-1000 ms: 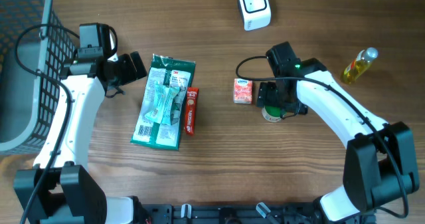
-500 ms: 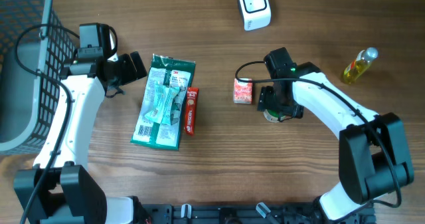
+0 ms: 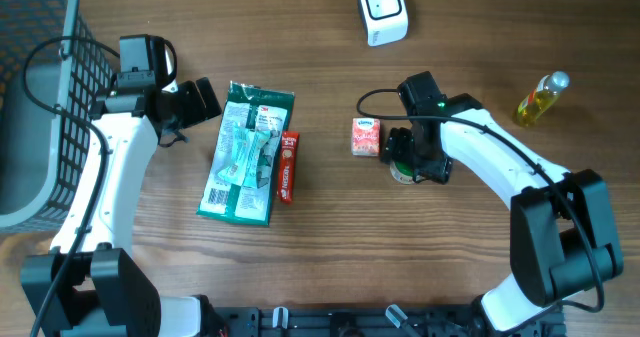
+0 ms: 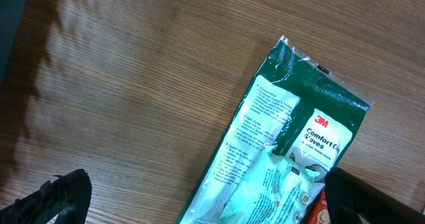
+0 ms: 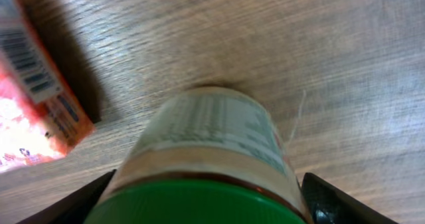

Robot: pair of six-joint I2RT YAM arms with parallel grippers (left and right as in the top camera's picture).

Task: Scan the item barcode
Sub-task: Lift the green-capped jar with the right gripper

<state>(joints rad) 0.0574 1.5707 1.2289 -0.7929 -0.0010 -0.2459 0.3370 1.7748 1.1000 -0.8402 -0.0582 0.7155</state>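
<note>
A small jar with a green lid (image 3: 400,169) stands on the table, right of a pink-orange carton (image 3: 366,137). My right gripper (image 3: 406,159) is down over the jar. In the right wrist view the jar (image 5: 212,137) fills the space between the black fingers (image 5: 93,197), which flank it closely on both sides; the gripper (image 5: 212,207) is open. The carton's barcode side (image 5: 30,64) shows at the left. The white scanner (image 3: 382,9) sits at the back. My left gripper (image 3: 205,99) hovers open beside a green packet (image 3: 245,152).
A red stick pack (image 3: 288,165) lies against the green packet (image 4: 279,144). A yellow oil bottle (image 3: 540,99) lies at the right. A grey wire basket (image 3: 30,107) stands at the far left edge. The left gripper (image 4: 206,204) has bare wood and the packet under it.
The right gripper has shifted slightly left and back, and the green-lidded jar has moved with it toward the carton. The left arm has not moved.
</note>
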